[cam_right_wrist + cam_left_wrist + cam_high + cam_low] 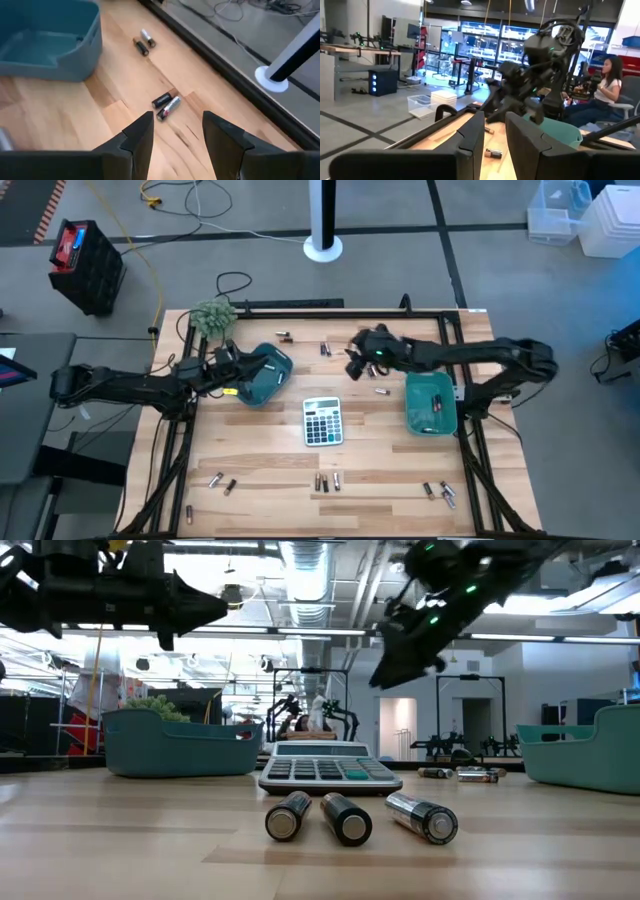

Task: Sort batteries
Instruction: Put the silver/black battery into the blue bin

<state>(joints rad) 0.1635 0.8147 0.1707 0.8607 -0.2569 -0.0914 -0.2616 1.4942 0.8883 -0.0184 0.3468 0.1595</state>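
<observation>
Batteries lie scattered on the wooden table: a pair [325, 348] near the far edge, another [285, 337] beyond it, one [380, 390] mid-table, several along the near edge [328, 481]. Three of those lie in front of the low view [345, 817]. Two batteries lie in the right teal tray [430, 420]. My right gripper [352, 367] hovers open above the table, its fingers [140, 135] pointing toward the far pair [166, 105]. My left gripper [250, 367] is open and empty [495, 140] above the left teal tray [268, 380].
A grey calculator [322, 420] lies mid-table between the trays. A small green plant [213, 315] stands at the far left corner. A black frame [300, 306] runs around the table. A person [605, 90] sits in the room beyond the table.
</observation>
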